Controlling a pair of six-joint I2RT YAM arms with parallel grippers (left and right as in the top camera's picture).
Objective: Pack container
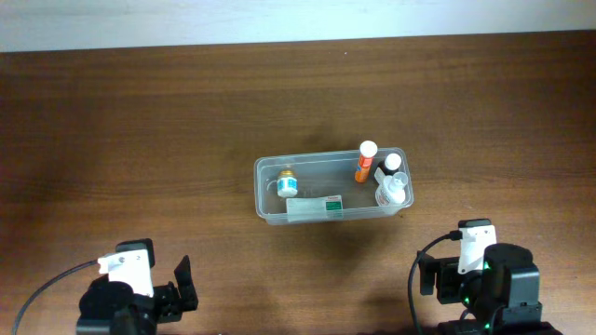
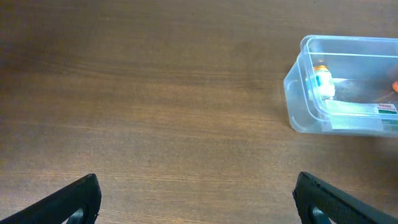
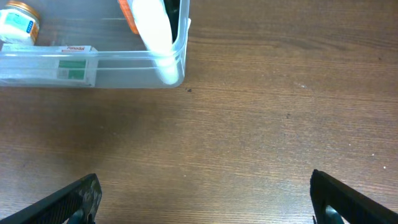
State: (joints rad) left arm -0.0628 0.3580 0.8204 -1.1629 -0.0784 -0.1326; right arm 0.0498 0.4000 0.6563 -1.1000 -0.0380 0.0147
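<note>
Left wrist: left gripper (image 2: 196, 202) spread wide, nothing held. Container (image 2: 297, 102) ahead, off to right, well apart, on table (image 2: 155, 93).

Right wrist: right gripper (image 3: 205, 199) spread wide, nothing held. Container ahead, off to left.

Overhead: container forward of both grippers, between them. Inside: small bottle (image 1: 287, 181), flat box (image 1: 315, 205), orange tube (image 1: 364, 161), white bottle (image 1: 393, 191).

No writing can be read; the red-and-green label on the flat box (image 3: 46, 65) is blurred.
</note>
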